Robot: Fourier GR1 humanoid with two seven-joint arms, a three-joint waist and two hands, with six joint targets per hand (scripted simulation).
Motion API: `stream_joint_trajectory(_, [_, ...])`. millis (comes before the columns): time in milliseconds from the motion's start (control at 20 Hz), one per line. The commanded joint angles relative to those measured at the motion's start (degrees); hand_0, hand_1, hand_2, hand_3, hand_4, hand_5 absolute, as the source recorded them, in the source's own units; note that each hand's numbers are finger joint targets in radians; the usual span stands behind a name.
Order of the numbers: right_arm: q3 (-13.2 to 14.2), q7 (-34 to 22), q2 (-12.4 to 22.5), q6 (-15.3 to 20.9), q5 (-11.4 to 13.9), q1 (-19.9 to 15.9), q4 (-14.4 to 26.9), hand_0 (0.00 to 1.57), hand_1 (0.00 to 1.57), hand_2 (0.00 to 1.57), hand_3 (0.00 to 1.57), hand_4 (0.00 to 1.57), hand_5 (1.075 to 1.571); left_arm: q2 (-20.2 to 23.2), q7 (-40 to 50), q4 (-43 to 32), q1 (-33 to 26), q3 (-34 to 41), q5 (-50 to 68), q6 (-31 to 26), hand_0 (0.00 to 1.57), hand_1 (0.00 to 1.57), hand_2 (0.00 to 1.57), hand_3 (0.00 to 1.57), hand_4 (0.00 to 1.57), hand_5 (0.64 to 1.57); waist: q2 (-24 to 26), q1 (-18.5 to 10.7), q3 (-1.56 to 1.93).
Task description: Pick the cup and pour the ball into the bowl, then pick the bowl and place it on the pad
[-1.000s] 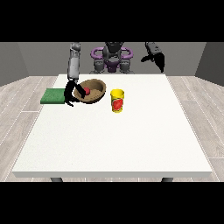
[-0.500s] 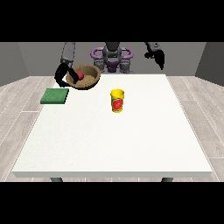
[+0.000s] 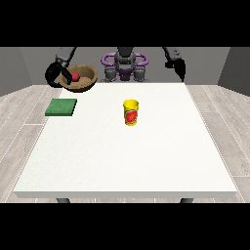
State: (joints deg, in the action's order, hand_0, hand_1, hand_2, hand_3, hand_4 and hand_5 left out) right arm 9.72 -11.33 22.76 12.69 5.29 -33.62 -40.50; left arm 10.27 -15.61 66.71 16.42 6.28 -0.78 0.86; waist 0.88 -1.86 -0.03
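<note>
The hand at the view's left (image 3: 54, 73) has its dark fingers curled around the left rim of the bowl (image 3: 84, 79) and carries it in the air, tilted so that its open mouth faces partly toward the camera. The red ball (image 3: 76, 76) sits inside the bowl, close to the hand. Measured from the bowl, the green pad (image 3: 61, 107) lies below and nearer the camera, flat on the table (image 3: 127, 161) at its left edge, well apart from the bowl. The yellow cup (image 3: 131, 113) stands upright further off to the right of the bowl, nearer the table's middle. The hand at the view's right (image 3: 177, 65) hangs farthest from the bowl, raised off the table and holding nothing; whether its fingers are spread or curled I cannot tell.

The chief risk, as I judge it, is the tilt: if the bowl leans further on the way down, the ball may roll out. The grip is on one rim only, so the bowl could swing. A descent off to one side would land it half off the pad.
</note>
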Motion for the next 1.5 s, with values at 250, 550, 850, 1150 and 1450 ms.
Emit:
stream_joint_trajectory(250, [6.7, 9.7, 8.9, -4.3, -2.8, 4.7, 2.7, 1.57, 1.57, 1.57, 0.0, 0.91, 1.571, 8.9, 1.0, 3.7, 2.4, 7.3, 8.0, -9.4, 0.0, 0.0, 0.0, 0.0, 1.31, 1.525, -6.3, -4.9, 0.09])
stream_joint_trajectory(550, [8.8, 13.2, 10.2, -3.3, -4.0, 4.7, 1.1, 1.57, 1.57, 1.57, 0.0, 0.82, 1.57, 23.5, -3.9, -4.5, 3.9, 20.1, 17.0, -20.7, 0.0, 0.0, 0.0, 0.0, 1.28, 1.571, -10.8, -4.7, 0.0])
stream_joint_trajectory(850, [10.6, 15.7, 9.5, -2.1, -4.9, 2.6, 3.7, 1.57, 1.57, 1.57, 0.0, 0.76, 1.567, 26.6, -5.9, -8.5, 4.8, 22.8, 18.6, -22.9, 0.0, 0.0, 0.0, 0.0, 1.21, 1.563, -13.8, -4.8, 0.06])
stream_joint_trajectory(1150, [14.7, 15.7, 14.1, 1.4, -5.7, 1.4, 9.2, 1.22, 1.22, 1.41, 1.3, 0.0, 1.553, 25.9, -7.4, -5.3, 4.8, 22.6, 19.4, -23.3, 0.0, 0.0, 0.0, 0.0, 1.19, 1.558, -17.8, -6.6, 0.11])
stream_joint_trajectory(1450, [11.5, 11.7, 13.1, -4.8, -5.9, -0.8, 8.1, 0.0, 0.0, 0.42, 0.65, 0.0, 1.46, 28.2, -8.5, -11.2, 4.7, 23.4, 18.4, -23.9, 0.0, 0.0, 0.0, 0.0, 1.18, 1.551, -14.6, -3.9, 0.02])
